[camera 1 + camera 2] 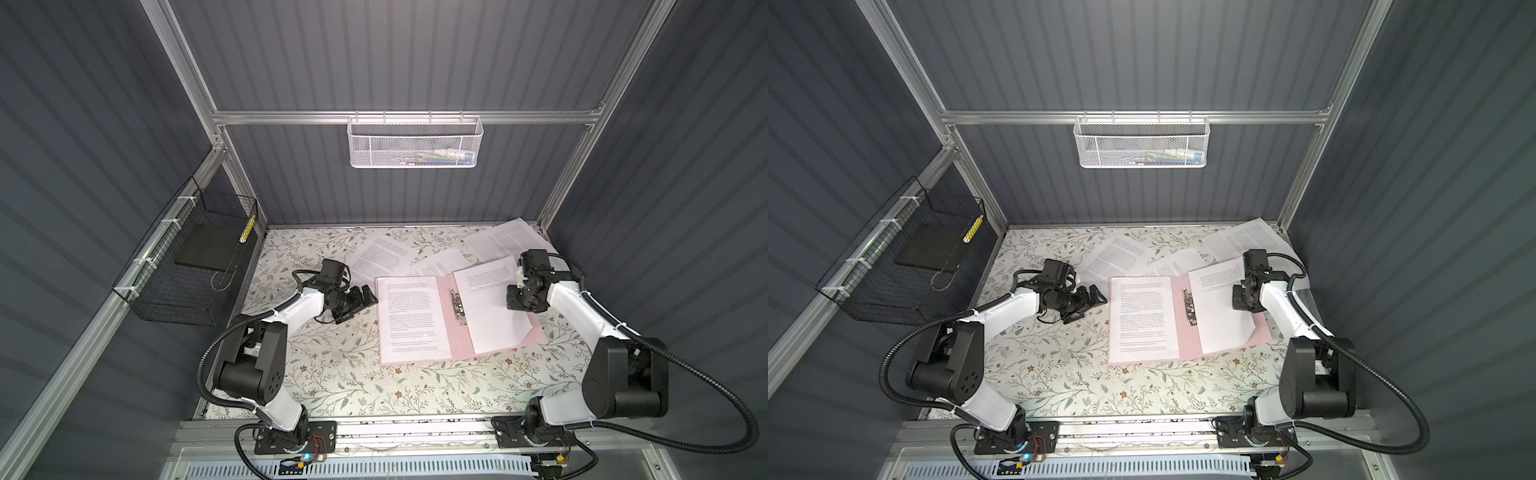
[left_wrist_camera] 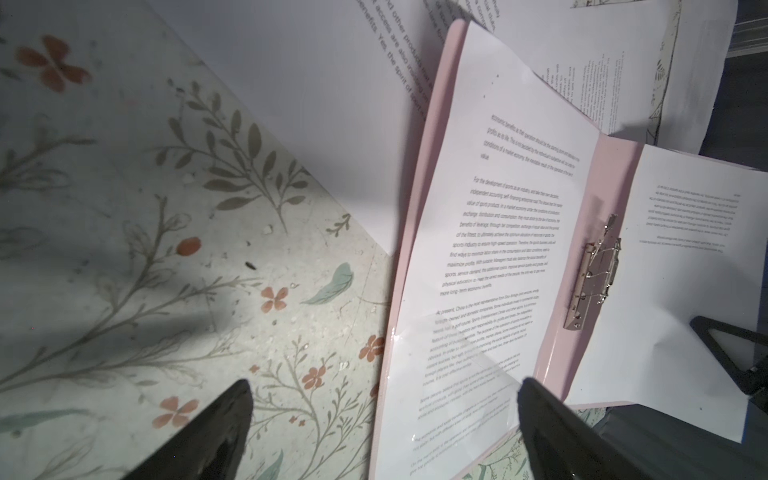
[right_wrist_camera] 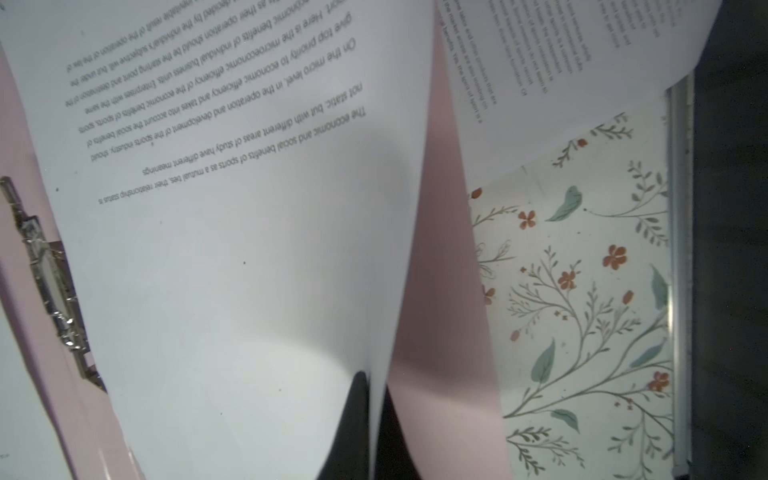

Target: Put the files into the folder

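One thin pale pink rectangular folder (image 1: 459,336) lies open mid-desk on the floral-covered desk (image 1: 332,374), with a white printed paper sheet (image 1: 409,320) flat on its nine o'clock half. At its three o'clock edge the right gripper (image 1: 512,300) is clenched on a second sheet (image 1: 490,307), lifting that edge above the other half beside the one silver metal clip (image 1: 457,306). The left gripper (image 1: 357,305), spread wide and empty, hovers just off the nine o'clock edge. Filing looks partway done: the held sheet likely needs squaring to the clip, then release. Farther back, from eleven to one o'clock, at least three loose sheets (image 1: 376,257) overlap, so their exact count is unclear.
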